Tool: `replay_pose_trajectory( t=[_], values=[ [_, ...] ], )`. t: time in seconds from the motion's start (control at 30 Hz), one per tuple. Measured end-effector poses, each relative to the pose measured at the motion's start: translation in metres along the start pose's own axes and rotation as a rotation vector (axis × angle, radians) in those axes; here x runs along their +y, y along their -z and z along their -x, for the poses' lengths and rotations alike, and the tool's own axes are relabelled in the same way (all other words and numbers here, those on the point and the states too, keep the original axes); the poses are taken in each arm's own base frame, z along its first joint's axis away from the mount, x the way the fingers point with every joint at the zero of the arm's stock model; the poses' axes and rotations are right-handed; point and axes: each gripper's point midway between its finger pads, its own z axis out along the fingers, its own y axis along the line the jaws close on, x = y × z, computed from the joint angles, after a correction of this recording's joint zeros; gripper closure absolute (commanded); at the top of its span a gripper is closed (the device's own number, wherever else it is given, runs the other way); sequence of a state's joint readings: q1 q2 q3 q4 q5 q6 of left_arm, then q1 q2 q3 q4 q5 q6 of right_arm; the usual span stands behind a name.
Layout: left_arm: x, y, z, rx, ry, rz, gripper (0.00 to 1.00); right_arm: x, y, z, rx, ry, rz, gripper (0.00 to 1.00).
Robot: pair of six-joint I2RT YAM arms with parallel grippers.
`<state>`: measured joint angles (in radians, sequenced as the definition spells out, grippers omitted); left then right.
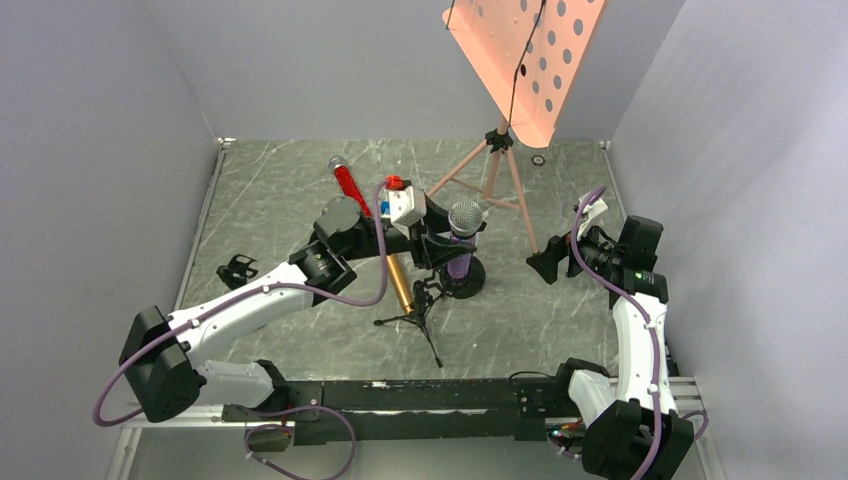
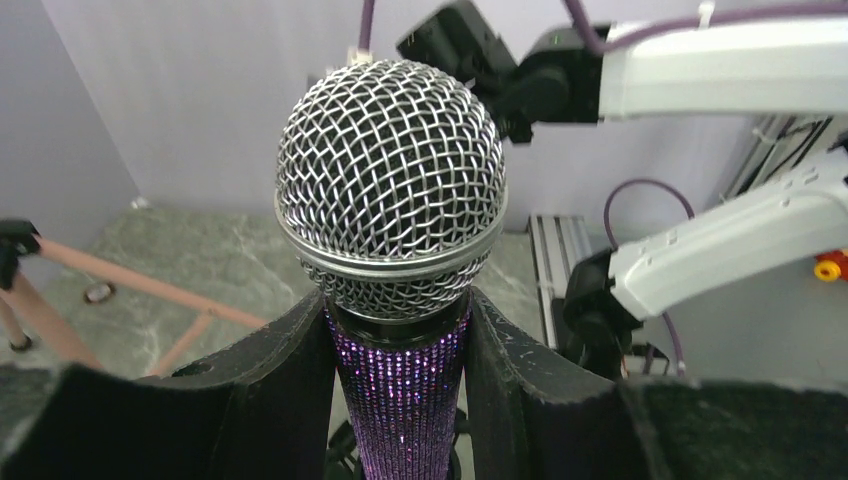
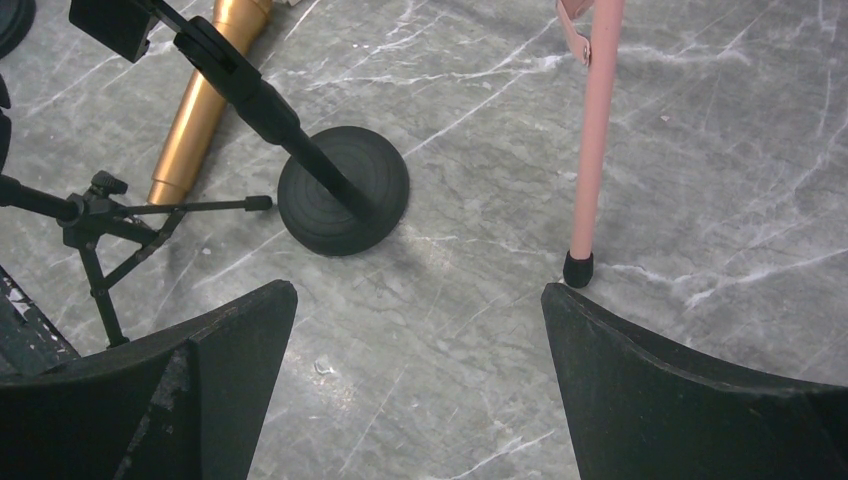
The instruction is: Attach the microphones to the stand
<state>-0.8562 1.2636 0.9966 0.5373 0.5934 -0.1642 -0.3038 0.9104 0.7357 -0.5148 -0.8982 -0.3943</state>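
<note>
The left fingers (image 2: 285,375) grip the purple microphone (image 2: 392,190) just below its mesh head, holding it upright over the round-based stand (image 1: 463,277), apparently to seat it, while the right fingers (image 3: 215,385) hang wide open, empty, above the tabletop (image 3: 700,150).

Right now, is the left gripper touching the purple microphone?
Touching. In the left wrist view the left gripper has both fingers pressed against the purple microphone, on its glittery handle.

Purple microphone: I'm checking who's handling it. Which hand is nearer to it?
Left. The left hand clamps the purple microphone on its handle just below the mesh head; the right hand hangs open well off to its right, by a leg of the pink music stand.
</note>
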Motion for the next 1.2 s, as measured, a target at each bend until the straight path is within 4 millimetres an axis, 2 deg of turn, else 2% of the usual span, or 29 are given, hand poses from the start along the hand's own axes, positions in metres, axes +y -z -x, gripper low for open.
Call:
replay_pose_trajectory(
  t=[0.13, 0.23, 0.53, 0.73, 1.0, 1.2],
  values=[
    [0.000, 0.005, -0.028, 0.095, 0.026, -0.002, 1.00, 0.000, 0.000, 0.000, 0.000, 0.000, 0.000, 0.00],
    [0.000, 0.008, -0.040, 0.139, 0.034, 0.002, 1.00, 0.000, 0.000, 0.000, 0.000, -0.001, 0.001, 0.00],
    [0.000, 0.013, -0.055, 0.188, 0.035, 0.002, 1.00, -0.001, -0.001, -0.001, 0.004, -0.005, 0.002, 0.00],
    [-0.002, 0.021, -0.077, 0.219, 0.054, 0.007, 1.00, -0.001, -0.001, -0.002, 0.005, -0.007, 0.002, 0.00],
    [-0.003, 0.029, -0.096, 0.226, 0.061, 0.016, 1.00, -0.001, -0.002, -0.002, 0.007, -0.008, 0.004, 0.00],
    [-0.002, 0.031, -0.102, 0.228, 0.061, 0.029, 1.00, 0.000, -0.002, -0.002, 0.007, -0.008, 0.005, 0.00]
  ],
)
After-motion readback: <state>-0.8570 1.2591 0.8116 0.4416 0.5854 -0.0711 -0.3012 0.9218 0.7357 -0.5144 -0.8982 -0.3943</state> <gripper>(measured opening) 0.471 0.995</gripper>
